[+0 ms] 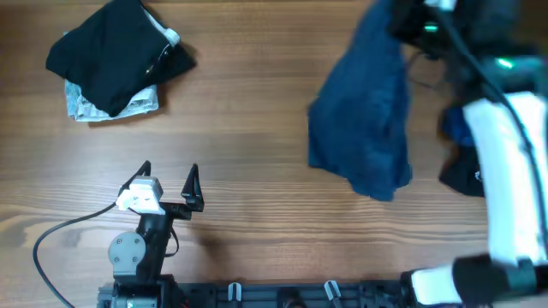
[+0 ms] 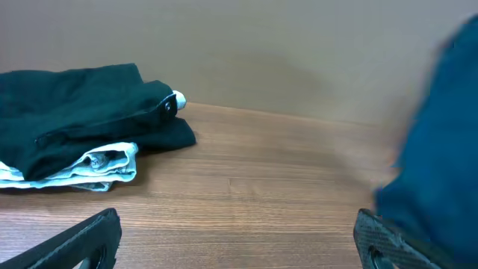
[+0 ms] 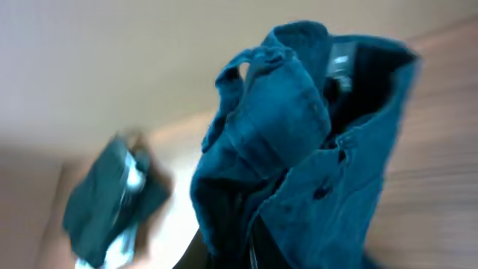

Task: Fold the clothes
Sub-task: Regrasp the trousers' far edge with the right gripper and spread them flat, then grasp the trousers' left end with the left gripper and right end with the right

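While the right gripper (image 1: 401,26) pinches it, the navy garment (image 1: 364,115) hangs beneath.

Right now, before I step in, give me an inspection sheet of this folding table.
Surface: wooden table, no stains seen.
Job's things: navy shorts hanging lifted at right; black garment lying on grey-white patterned piece, far left; blue piece and black piece at right edge, partly behind the arm.
Clutter: nothing seen.
Pincers: left pincer open, empty, above the table; right pincer shut on the navy shorts.
Cables: black cable loops from the left arm's base.
Surroundings: plain wall behind the table.
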{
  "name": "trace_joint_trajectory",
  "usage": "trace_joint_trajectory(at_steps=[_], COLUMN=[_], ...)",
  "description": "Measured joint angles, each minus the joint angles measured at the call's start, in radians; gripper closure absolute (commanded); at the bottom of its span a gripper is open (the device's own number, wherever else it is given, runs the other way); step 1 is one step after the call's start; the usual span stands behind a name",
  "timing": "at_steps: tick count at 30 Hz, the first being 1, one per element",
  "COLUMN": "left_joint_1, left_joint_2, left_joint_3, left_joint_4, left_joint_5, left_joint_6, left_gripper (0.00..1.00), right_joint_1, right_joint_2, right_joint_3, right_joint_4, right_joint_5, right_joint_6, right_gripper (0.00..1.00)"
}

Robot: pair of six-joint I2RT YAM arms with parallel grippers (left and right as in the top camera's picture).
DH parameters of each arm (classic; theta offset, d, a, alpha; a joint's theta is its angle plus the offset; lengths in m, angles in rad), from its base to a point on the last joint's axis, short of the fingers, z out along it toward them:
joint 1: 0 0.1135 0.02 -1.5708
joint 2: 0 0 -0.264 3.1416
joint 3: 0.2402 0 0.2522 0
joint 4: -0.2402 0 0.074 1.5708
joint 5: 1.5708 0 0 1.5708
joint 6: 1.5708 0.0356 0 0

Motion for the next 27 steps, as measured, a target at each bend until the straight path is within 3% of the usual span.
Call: trace_joint_trajectory(at_steps=[2, 4, 7, 9, 13, 14, 19, 21, 27], left_joint_1=[0.0, 0.0, 0.0, 0.0, 0.0, 0.0, 0.0, 0.0, 0.0], left_joint_2=[0.0, 0.0, 0.0, 0.0, 0.0, 0.0, 0.0, 0.0, 0.0], left_joint_3=[0.0, 0.0, 0.0, 0.0, 0.0, 0.0, 0.0, 0.0, 0.0], left_joint_4=[0.0, 0.0, 0.0, 0.0, 0.0, 0.0, 0.0, 0.0, 0.0], left_joint_5=[0.0, 0.0, 0.0, 0.0, 0.0, 0.0, 0.0, 0.0, 0.0], left_joint_6=[0.0, 0.0, 0.0, 0.0, 0.0, 0.0, 0.0, 0.0, 0.0], left_gripper=[0.0, 0.0, 0.0, 0.0, 0.0, 0.0, 0.0, 0.0, 0.0], right_joint_1=[0.137, 0.266, 0.455, 0.505, 0.41, 0.326, 0.059, 0.002, -0.027], right_joint_2=[0.157, 0.289, 0.436, 0.443, 0.37, 0.294, 0.138, 0.139, 0.139], right_joint_3=[0.0, 0.0, -0.001, -0.002, -0.002, -0.001, 0.015, 0.014, 0.003], right_joint_4=[0.05, 0.123, 0.175, 0.183, 0.162, 0.135, -0.151, -0.249, -0.298], right_joint_5=[-0.063, -0.13, -0.207, -0.217, -0.22, -0.22, -0.13, -0.074, 0.085], right_joint_6=[0.016, 0.031, 0.039, 0.038, 0.006, 0.003, -0.024, -0.031, -0.051], right_gripper=[0.9, 0.71, 0.52, 0.11, 0.08, 0.07, 0.0, 0.0, 0.0])
